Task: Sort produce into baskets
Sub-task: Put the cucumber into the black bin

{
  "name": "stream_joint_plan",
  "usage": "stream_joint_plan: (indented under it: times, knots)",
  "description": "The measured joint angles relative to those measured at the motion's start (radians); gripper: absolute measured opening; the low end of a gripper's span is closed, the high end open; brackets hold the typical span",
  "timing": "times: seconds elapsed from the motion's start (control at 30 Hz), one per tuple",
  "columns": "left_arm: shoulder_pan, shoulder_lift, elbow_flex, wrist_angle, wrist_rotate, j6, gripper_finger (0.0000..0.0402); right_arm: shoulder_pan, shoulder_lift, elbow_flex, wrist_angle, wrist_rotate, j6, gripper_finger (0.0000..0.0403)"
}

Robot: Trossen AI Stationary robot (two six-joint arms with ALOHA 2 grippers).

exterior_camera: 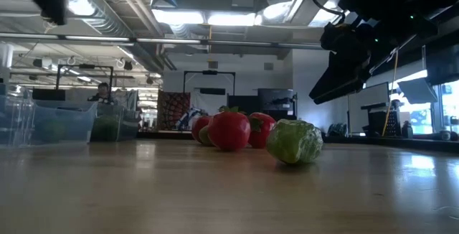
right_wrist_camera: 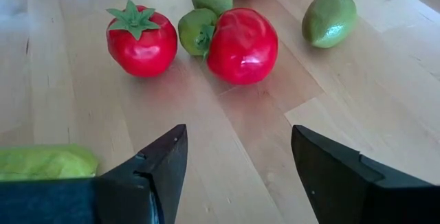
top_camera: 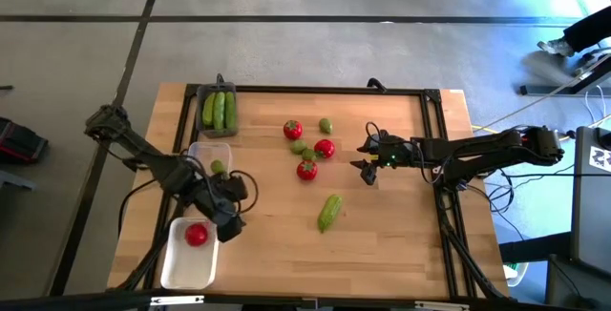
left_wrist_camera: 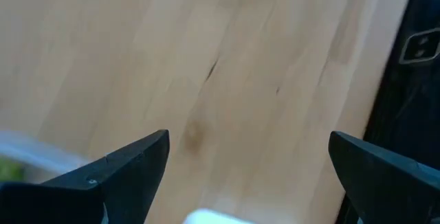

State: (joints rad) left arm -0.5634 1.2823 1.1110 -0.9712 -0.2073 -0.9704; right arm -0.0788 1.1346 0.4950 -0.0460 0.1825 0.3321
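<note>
My left gripper is open and empty above the wood, just right of the white basket, which holds one red tomato. My right gripper is open and empty, right of a loose cluster: three tomatoes and small green fruits. In the right wrist view the nearest tomatoes lie ahead of the fingers. A loose cucumber lies on the table. The dark grey basket holds three cucumbers. The clear basket holds a green fruit.
The three baskets stand in a row along the table's left side. A dark frame runs along the table's far and right edges. Bare wood lies at the near middle and near right. A person's feet show beyond the table's far right corner.
</note>
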Motion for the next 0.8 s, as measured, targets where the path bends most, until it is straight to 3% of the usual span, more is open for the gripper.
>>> stream_joint_plan:
  times: [0.23, 0.57, 0.8]
  knots:
    - [0.07, 0.0, 0.0, 0.112, -0.004, 0.152, 0.0392, 0.0, 0.0, 0.0, -0.005, 0.0, 0.0, 0.0241]
    - [0.121, 0.0, -0.006, 0.153, -0.085, 0.24, 0.0392, 0.001, 0.0, 0.0, -0.009, -0.02, -0.024, 0.0241]
    - [0.134, 0.0, -0.007, 0.153, -0.093, 0.245, 0.0392, 0.004, 0.0, 0.0, 0.019, -0.162, -0.026, 0.0241]
